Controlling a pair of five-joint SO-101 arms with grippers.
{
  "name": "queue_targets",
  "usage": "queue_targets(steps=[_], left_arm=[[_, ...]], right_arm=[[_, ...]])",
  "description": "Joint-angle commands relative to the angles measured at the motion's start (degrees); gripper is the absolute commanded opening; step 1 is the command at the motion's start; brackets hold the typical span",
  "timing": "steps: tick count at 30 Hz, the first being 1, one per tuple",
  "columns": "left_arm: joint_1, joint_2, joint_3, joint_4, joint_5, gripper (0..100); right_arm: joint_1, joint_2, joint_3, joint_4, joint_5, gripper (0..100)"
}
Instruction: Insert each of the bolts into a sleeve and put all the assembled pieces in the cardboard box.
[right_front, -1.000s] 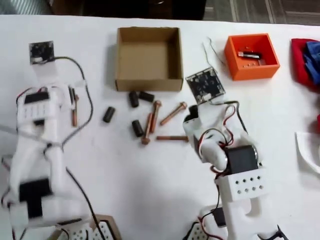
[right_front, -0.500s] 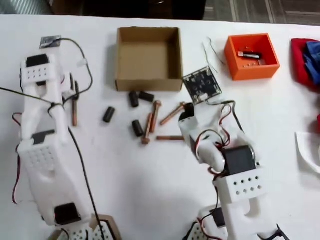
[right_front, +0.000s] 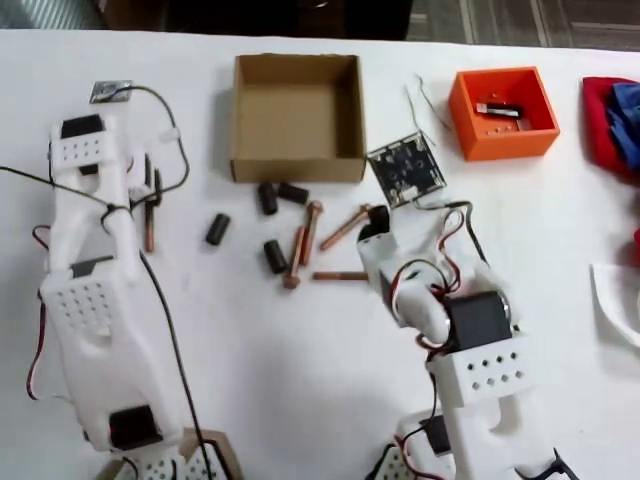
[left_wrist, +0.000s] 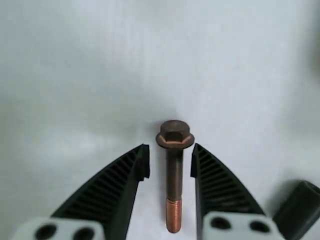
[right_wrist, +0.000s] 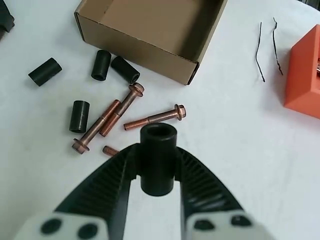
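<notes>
Copper bolts (right_front: 308, 225) number five, black sleeves (right_front: 274, 255) five (one in right hand (right_wrist: 156, 151)).

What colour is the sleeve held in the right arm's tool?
The sleeve is black; the right wrist view shows it best.

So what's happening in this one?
The left claw sits open over a lone bolt lying on the table, straddling it without gripping. The right claw is shut on a black sleeve. Four more bolts and four sleeves lie loose by the cardboard box, which is empty.
</notes>
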Motion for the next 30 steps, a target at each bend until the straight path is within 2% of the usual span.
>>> queue_targets(steps=[1,14,16,18,19,20,26,30], left_arm=[[1.85,-0.18,-2.07,-0.62,-0.44,17],[0.26,7.3,-9.54,2.99,-0.44,17],[0.26,7.47,-11.47,5.01,-0.44,15],[0.26,7.47,-13.58,6.86,-0.44,3],[0.26,7.47,-14.73,7.82,-0.44,1],[0.26,7.38,-15.69,8.88,-0.44,4],[0.88,5.89,-24.4,17.23,-0.44,3],[3.69,2.11,-32.75,24.26,-0.18,3]], right_arm=[[-0.31,-1.8,-0.44,-1.01,-0.62,2.3],[-0.04,-1.89,-0.44,-0.04,-0.26,2.3],[-0.04,-1.89,-0.44,-0.04,-0.26,2.3],[0.04,-1.89,-0.44,-0.04,-0.26,2.3],[0.04,-1.89,-0.44,-0.04,-0.26,2.3],[0.04,-1.89,-0.44,-0.13,-0.35,2.3],[0.04,-1.45,-0.35,-0.57,-0.79,2.3],[0.04,-1.54,-0.26,-2.95,-2.46,2.3]])
